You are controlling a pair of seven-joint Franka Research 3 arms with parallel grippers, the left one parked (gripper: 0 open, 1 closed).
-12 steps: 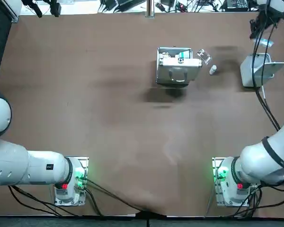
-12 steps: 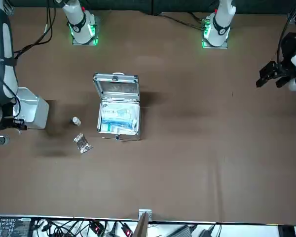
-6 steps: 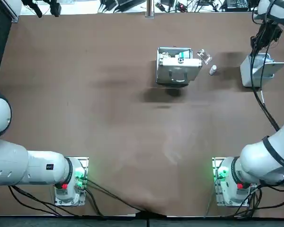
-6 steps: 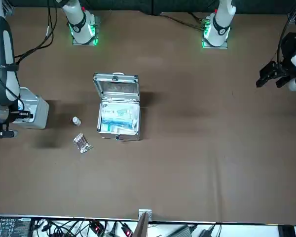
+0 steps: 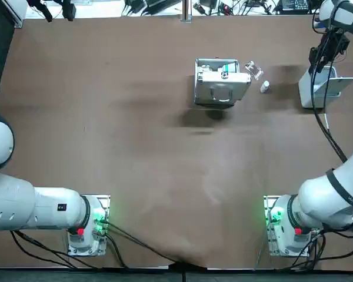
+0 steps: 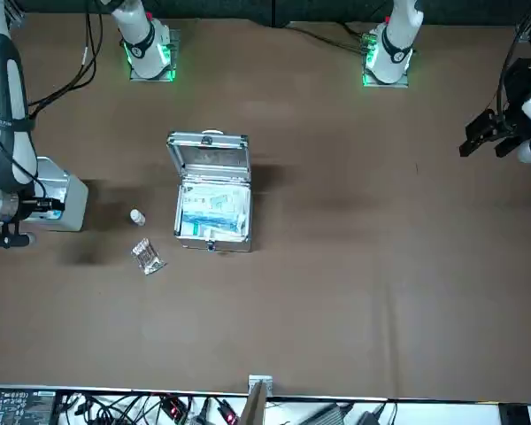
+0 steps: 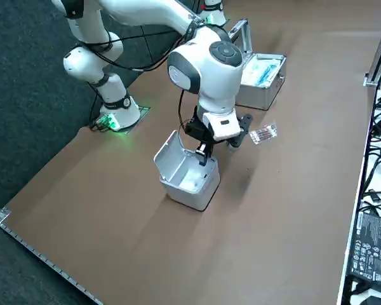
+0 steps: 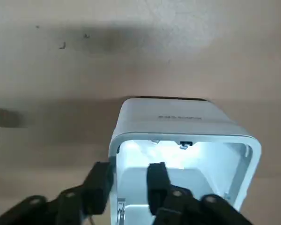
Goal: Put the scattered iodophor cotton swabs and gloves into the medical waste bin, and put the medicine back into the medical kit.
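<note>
The table (image 5: pixel 135 117) is brown — the medical waste bin (image 8: pixel 168 117) white, the medical kit (image 6: pixel 208 161) silver; the black right gripper (image 8: pixel 129 168) hangs over the bin.

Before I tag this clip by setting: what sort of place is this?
Likely a robotics lab bench: robot arm bases bolted to a brown table, tangled cables along its edge, right gripper open over a white plastic bin.

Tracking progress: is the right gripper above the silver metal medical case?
No, the right gripper hangs over the open white plastic waste bin instead.
</note>
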